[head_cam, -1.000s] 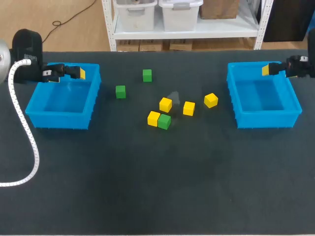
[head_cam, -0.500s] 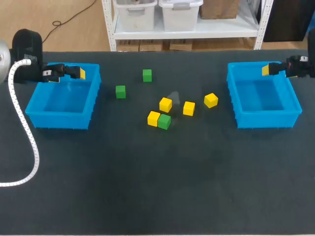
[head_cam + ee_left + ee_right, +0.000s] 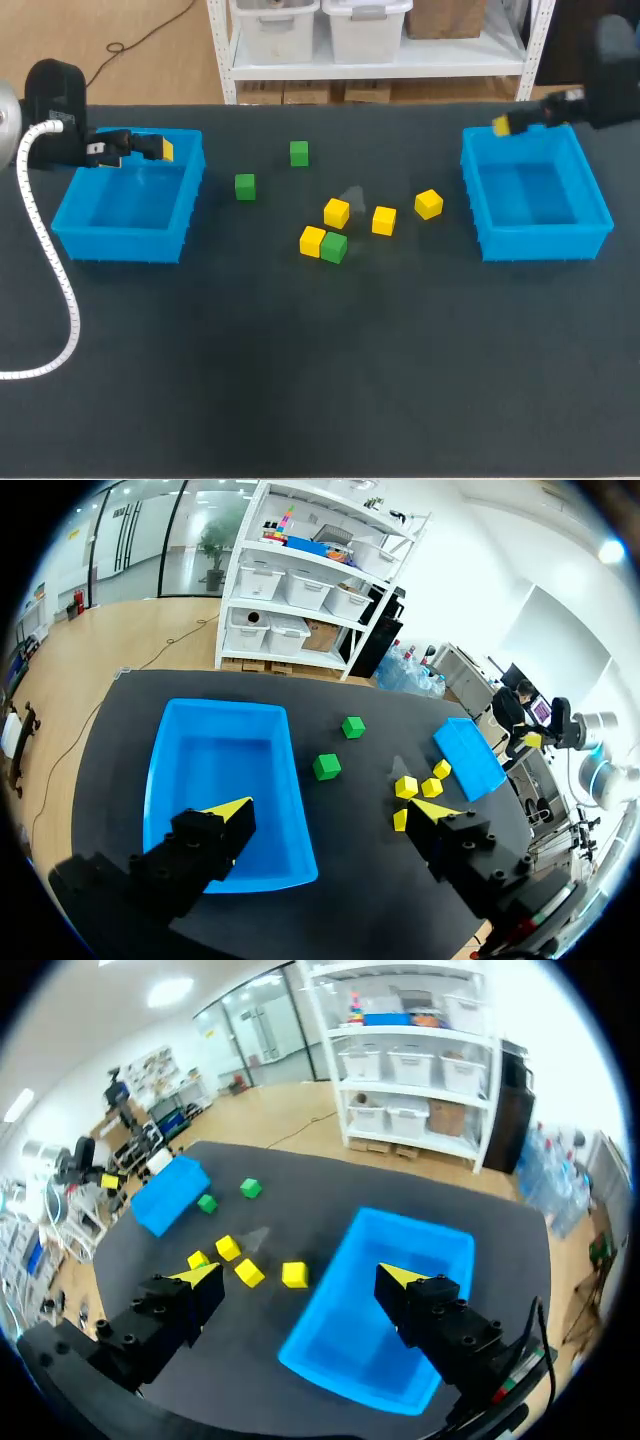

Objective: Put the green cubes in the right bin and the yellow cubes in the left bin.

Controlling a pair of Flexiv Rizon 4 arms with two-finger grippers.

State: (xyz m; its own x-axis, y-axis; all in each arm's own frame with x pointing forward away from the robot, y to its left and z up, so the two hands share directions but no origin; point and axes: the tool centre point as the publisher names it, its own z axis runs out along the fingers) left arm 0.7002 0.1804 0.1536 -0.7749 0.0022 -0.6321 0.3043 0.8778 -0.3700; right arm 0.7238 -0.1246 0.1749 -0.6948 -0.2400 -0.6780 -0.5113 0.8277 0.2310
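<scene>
Head view: four yellow cubes [image 3: 337, 212] and three green cubes [image 3: 245, 186] lie loose on the table [image 3: 320, 380] between two blue bins.
Left gripper [image 3: 330, 812], fingers spread wide, hangs over the far edge of the left bin [image 3: 120, 240]; right gripper [image 3: 298, 1276], equally wide, seems to hover at the far-left corner of the right bin [image 3: 545, 242].
</scene>
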